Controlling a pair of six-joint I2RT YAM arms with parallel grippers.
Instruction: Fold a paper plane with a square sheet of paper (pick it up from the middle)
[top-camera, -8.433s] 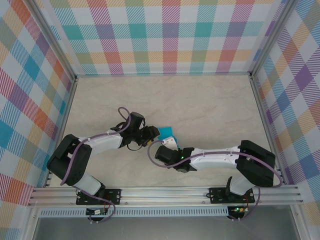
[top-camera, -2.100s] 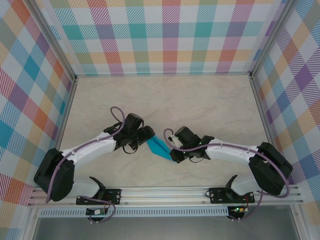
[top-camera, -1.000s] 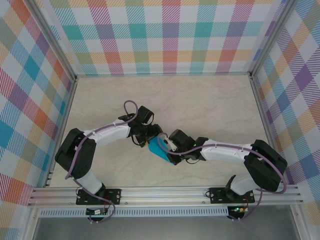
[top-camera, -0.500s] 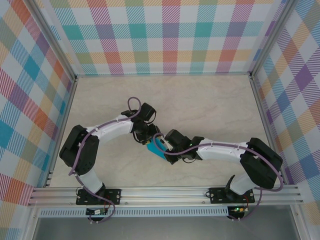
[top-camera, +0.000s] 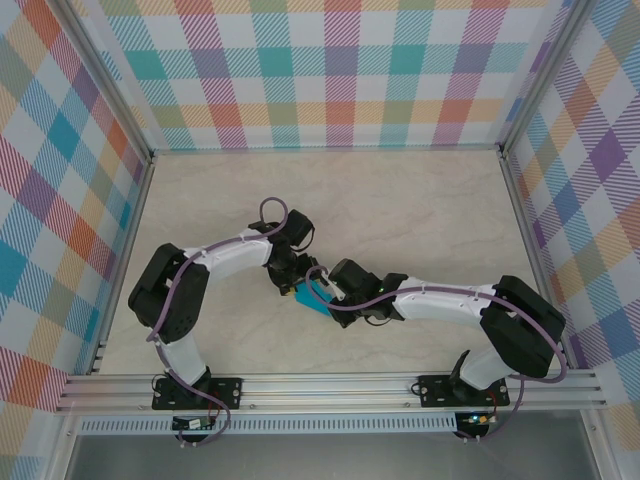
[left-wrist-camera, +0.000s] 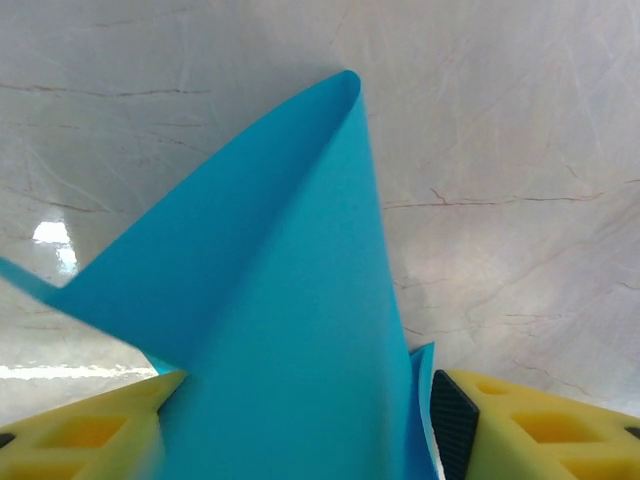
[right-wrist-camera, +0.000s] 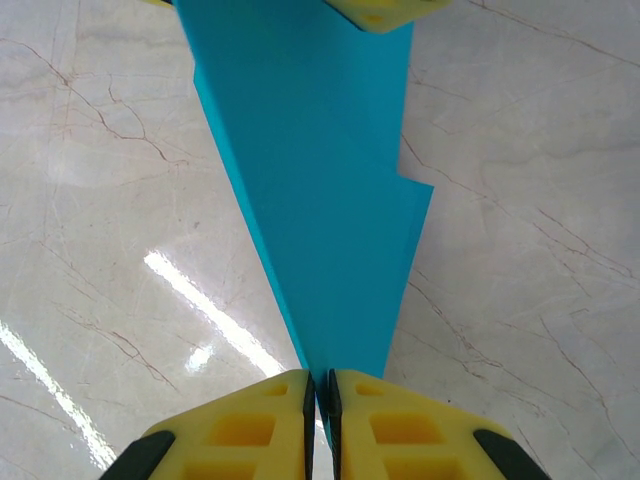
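The right gripper (right-wrist-camera: 322, 385) is pinched shut on the narrow end of the paper (right-wrist-camera: 315, 200), which extends directly ahead. The left gripper (left-wrist-camera: 300, 410) straddles the far end, grip unconfirmed. Opposing pulls may tear it.

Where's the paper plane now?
In the top view, the paper plane is near the table centre, narrow end pinched by the right gripper, left gripper at its other end.
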